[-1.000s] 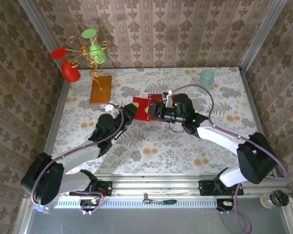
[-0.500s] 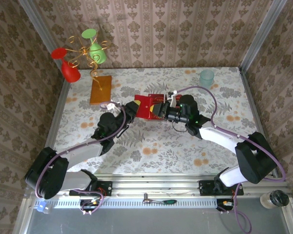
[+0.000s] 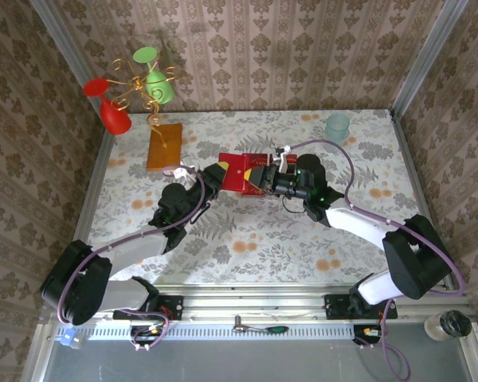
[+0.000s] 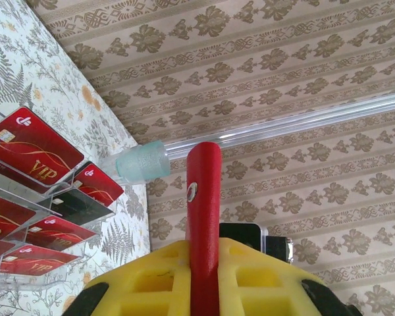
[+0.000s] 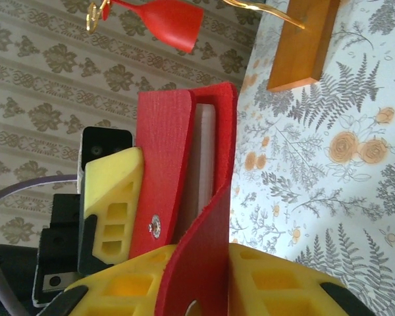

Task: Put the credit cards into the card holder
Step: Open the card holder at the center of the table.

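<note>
While pinching flaps of flat red folding wallet (image 5: 164,164) in left gripper (image 4: 204,266) and right gripper (image 5: 194,289), risks dropping it through uneven pulling.

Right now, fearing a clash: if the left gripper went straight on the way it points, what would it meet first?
The left gripper grips the card holder, so that first; just beyond, probably the right gripper, though depth is unclear.

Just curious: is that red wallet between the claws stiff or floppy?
Probably bendy: on the wallet the near flap curves in the right wrist view. Likely light, looking thin edge-on. Its rough-looking surface probably grips well.
</note>
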